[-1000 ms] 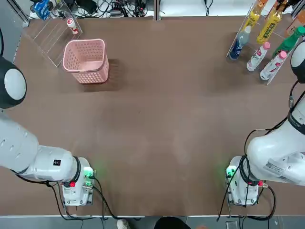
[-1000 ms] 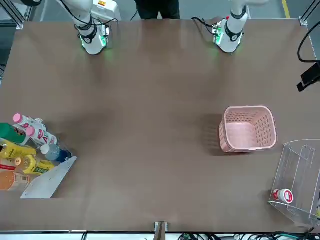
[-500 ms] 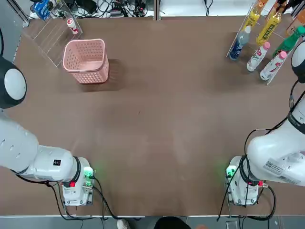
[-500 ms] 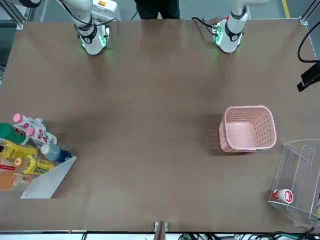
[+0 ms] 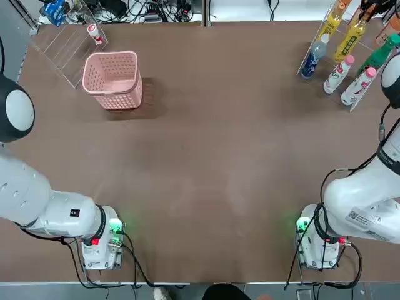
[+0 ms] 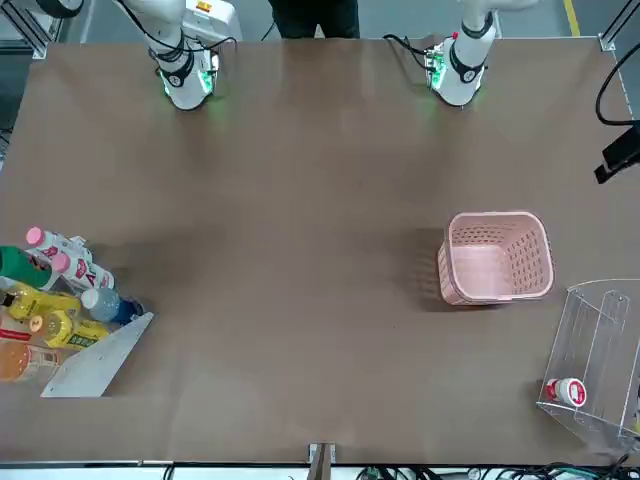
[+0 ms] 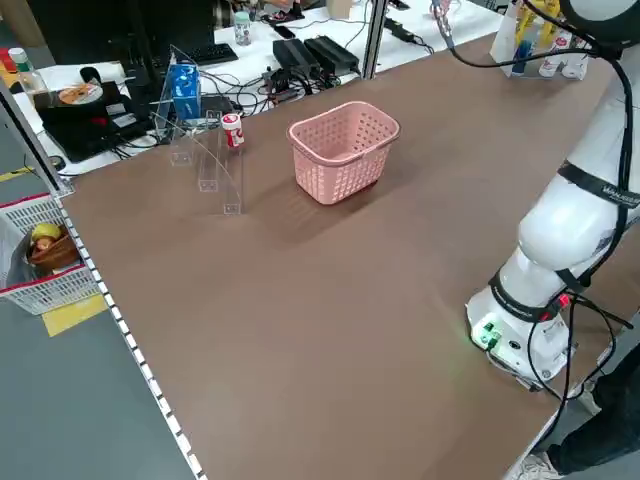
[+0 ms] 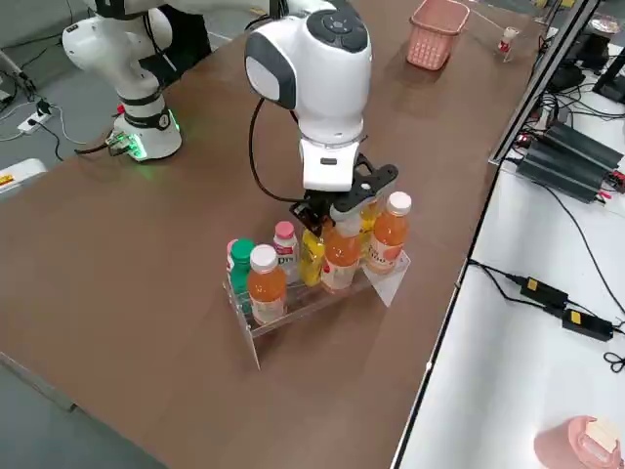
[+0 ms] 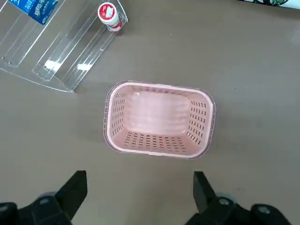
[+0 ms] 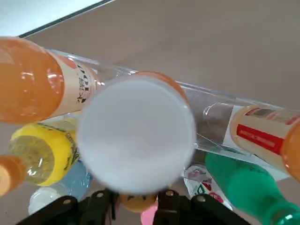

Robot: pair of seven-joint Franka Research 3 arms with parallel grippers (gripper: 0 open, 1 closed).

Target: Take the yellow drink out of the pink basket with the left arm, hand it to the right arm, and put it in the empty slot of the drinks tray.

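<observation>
Yellow drink upright in drinks tray slot, right tool clenched on cap end. Slim smooth plastic, probably slippery, liquid-heavy; neck grip looks safest. Pink basket empty, left tool released above it.

This looks like a robot lab, a room where people test robots. Two white robot arms, one on the left and one on the right, are bolted to a big brown table, and green lights glow at their bases. Black cables lie in a tangle past the far edge of the table. A side bench holds boxes and more wires. A power strip lies on a white surface beside the table. Metal frame posts stand at the table's edge.
</observation>
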